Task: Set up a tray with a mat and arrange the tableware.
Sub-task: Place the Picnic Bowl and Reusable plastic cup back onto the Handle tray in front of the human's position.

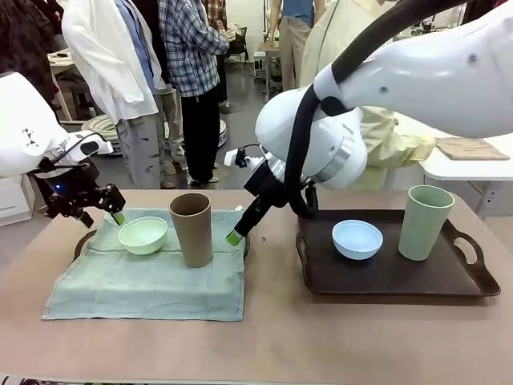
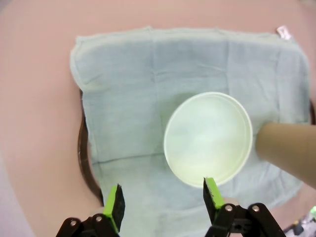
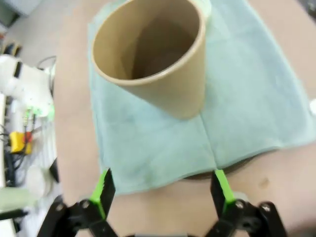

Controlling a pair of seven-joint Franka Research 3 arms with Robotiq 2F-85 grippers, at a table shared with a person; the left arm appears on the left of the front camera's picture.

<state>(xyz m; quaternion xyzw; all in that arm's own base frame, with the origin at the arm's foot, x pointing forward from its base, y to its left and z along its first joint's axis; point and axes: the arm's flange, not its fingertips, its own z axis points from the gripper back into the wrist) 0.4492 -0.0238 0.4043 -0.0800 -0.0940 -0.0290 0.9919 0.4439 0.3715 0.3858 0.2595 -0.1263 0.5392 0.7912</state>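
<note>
Front view: the table [image 1: 280,337] carries two dark trays. One tray [image 1: 82,241] lies under the left gripper [image 1: 108,215] and is draped with the green mat [image 1: 144,281]. The other tray [image 1: 385,277] lies bare, off to the robot's right of the right gripper [image 1: 238,233].

The brown cup [image 1: 191,228] stands upright on the mat, between the two grippers and just beside the right one. The pale green cup [image 1: 425,223] stands upright on the bare tray, well apart from both grippers. The light blue bowl [image 1: 357,239] sits nearer on that tray, and the right gripper is the closer one to it. The mint green bowl [image 1: 143,235] rests on the mat just below and ahead of the left gripper.

Left wrist view: the left gripper's fingers [image 2: 114,207] are spread, gripping nothing, with the bowl's rim near one pad. Right wrist view: the right gripper [image 3: 160,190] is also spread and empty, facing the brown cup's side.

Judging from this, the light blue bowl and pale green cup remain to be arranged. Both lie on the right arm's side. The cup's long axis is vertical, so a sideways approach across its wall suits it.
</note>
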